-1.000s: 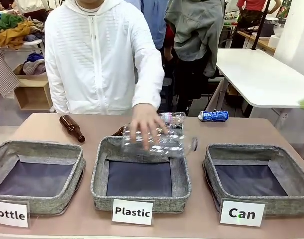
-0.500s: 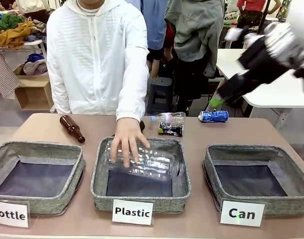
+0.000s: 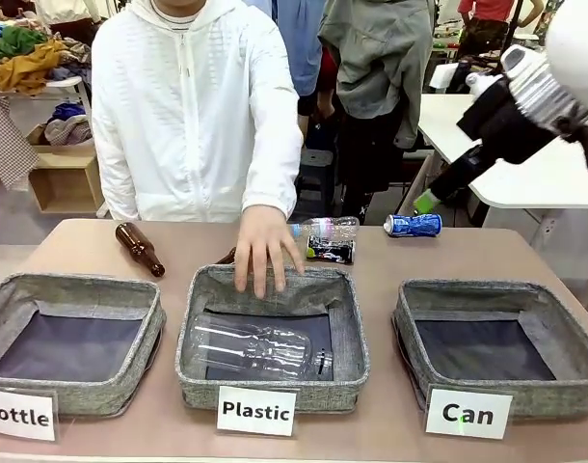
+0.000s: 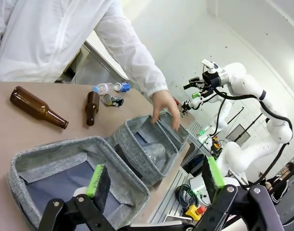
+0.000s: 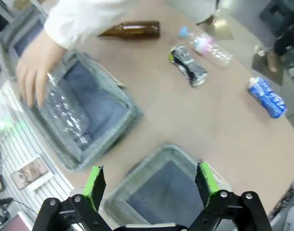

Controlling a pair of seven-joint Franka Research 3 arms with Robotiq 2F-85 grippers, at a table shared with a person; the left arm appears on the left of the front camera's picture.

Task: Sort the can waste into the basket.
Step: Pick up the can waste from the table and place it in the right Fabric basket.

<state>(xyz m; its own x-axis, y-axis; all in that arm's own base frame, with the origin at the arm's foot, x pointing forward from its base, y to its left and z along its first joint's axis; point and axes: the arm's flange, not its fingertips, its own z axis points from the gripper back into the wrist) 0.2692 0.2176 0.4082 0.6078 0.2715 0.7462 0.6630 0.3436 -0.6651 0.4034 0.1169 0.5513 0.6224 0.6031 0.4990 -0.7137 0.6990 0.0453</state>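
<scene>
1. Step in hand: reach-in for the 1st can. No can sorted yet. The blue can (image 3: 413,225) and the black can (image 3: 330,251) both lie on the table (image 3: 381,285). The Can basket (image 3: 496,287) shows a bare dark bottom behind its "Can" sign (image 3: 467,413).
2. R gripper (image 5: 149,185): pads wide apart, nothing between. In the front view it hangs in the air at approx 1 o'clock of the blue can, off the tabletop.
3. L gripper (image 4: 155,177): fingers apart too, empty, well away from both cans.
4. Next move, my call: R arm drops onto the blue can, the closest one. It lies on its side, so the jaws need to straddle the body, not the ends. It's dented, so it may squirm. Then carry it toward 5 o'clock and let go over the dark bottom.
5. Edges: the blue can sits near the table's far edge at 12, so a nudge could roll it off.
6. Room: bare table from the blue can to the basket's far rim, lane free. The black can is tighter. A clear bottle (image 3: 328,228) lies just at its 12. The person's hand (image 3: 265,249) is near at its 9, over the far rim of the Plastic basket (image 3: 352,338). Best left till later.
</scene>
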